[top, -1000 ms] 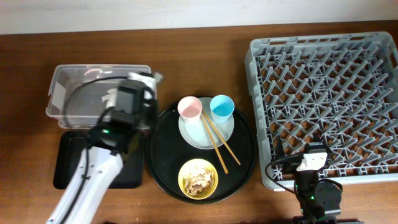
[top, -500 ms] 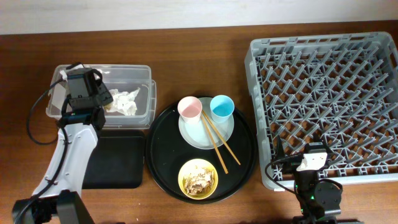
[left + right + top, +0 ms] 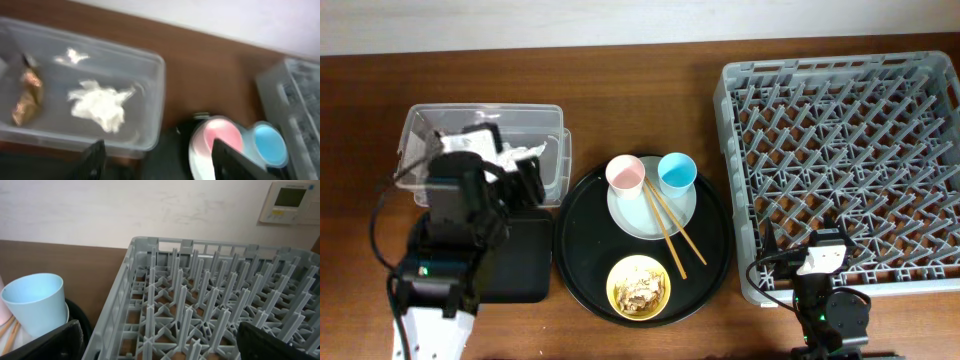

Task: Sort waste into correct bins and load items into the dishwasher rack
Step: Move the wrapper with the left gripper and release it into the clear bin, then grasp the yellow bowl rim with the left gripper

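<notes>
The crumpled white tissue and the gold-brown wrapper lie inside the clear tub. My left gripper hovers just in front of the tub, open, with nothing between its fingers. On the round black tray a pale plate carries the pink cup, the blue cup and the chopsticks. The yellow bowl holds beige food scraps. My right gripper stands open at the front left corner of the grey rack.
The flat black rectangular tray lies in front of the tub, partly under my left arm. The rack fills the right side of the table. Brown tabletop shows behind the tub and the round tray.
My left gripper carried the gold-brown wrapper over the tub, opened and let it drop inside, then drew back toward the front. The right arm has not moved.
</notes>
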